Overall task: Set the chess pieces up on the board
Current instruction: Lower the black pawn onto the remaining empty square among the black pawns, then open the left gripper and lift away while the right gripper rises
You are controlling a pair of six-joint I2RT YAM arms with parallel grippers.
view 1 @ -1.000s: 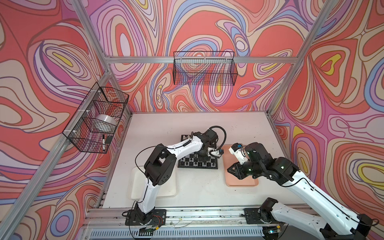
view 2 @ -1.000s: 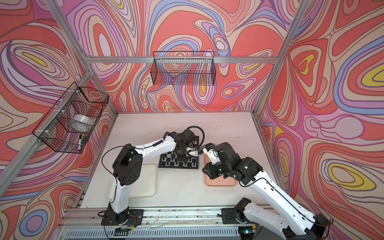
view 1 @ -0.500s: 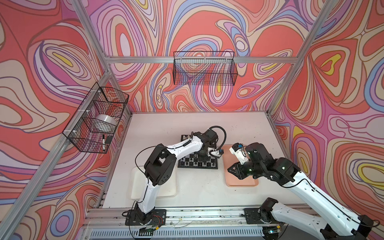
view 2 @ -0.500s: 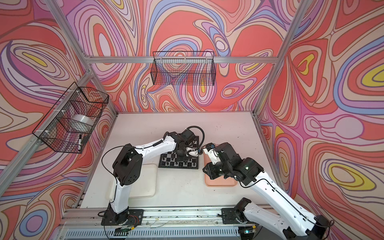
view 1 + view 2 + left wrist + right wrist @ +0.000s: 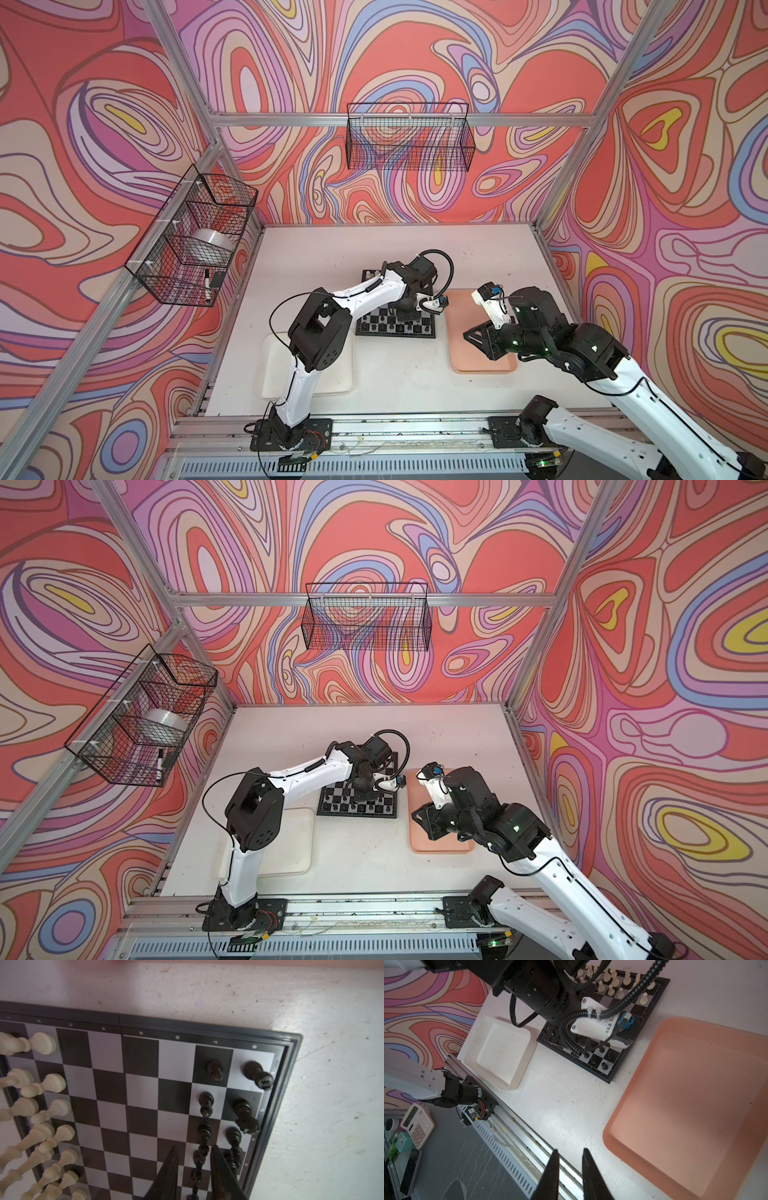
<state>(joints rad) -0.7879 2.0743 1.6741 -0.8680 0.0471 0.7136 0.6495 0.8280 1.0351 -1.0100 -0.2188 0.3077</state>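
The board lies mid-table. In the left wrist view the cream-white chess pieces fill two rows at one end of the board, and the black chess pieces stand in two rows at the other end. My left gripper hangs low over the black rows. It is open, with a standing black pawn in the gap between its fingers and clear room on one side. My right gripper is open and empty, over the left part of the pink tray.
An empty pink tray lies right of the board. A white tray lies front left under the left arm. Wire baskets hang on the back and left walls. A metal rail runs along the front.
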